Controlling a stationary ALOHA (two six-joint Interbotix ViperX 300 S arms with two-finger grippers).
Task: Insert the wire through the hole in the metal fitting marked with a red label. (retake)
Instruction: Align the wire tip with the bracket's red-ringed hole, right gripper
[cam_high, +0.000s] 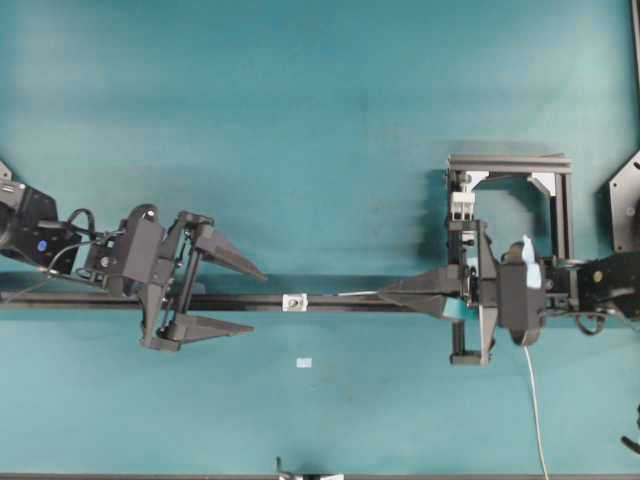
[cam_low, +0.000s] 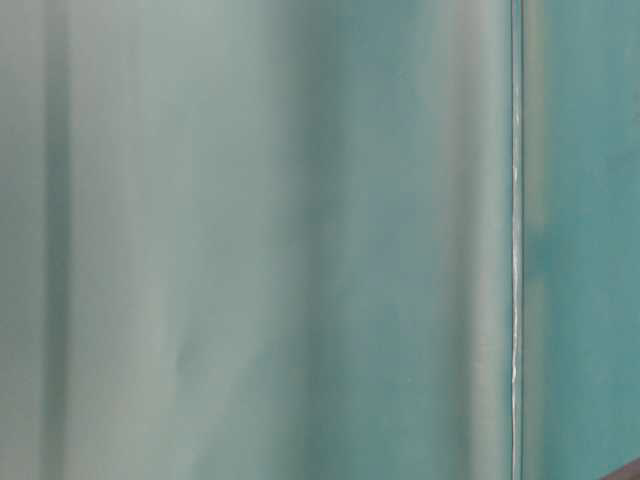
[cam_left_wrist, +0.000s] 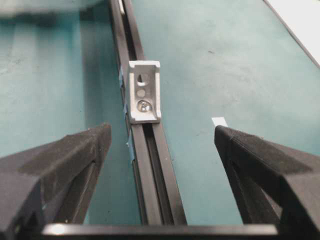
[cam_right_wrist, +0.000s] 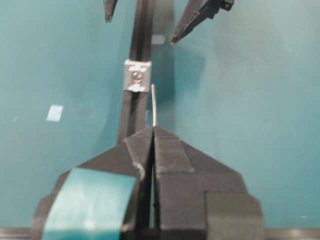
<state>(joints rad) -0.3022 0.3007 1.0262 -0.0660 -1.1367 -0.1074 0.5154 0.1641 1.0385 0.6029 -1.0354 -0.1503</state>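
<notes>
The small silver metal fitting (cam_high: 294, 301) sits on the long black rail (cam_high: 330, 301) between my two grippers. In the left wrist view the fitting (cam_left_wrist: 145, 92) shows a dark hole (cam_left_wrist: 143, 78) above a screw. My left gripper (cam_high: 256, 300) is open, its fingers astride the rail (cam_left_wrist: 155, 175) just left of the fitting. My right gripper (cam_high: 382, 294) is shut on the thin wire (cam_right_wrist: 154, 105). A short length of wire sticks out toward the fitting (cam_right_wrist: 137, 75), and its tip stops just short of it, slightly to one side. No red label shows.
A black frame holding a white clamp block (cam_high: 461, 205) stands behind the right arm. A small white tag (cam_high: 304, 362) lies on the teal table in front of the rail. The table-level view shows only blurred teal.
</notes>
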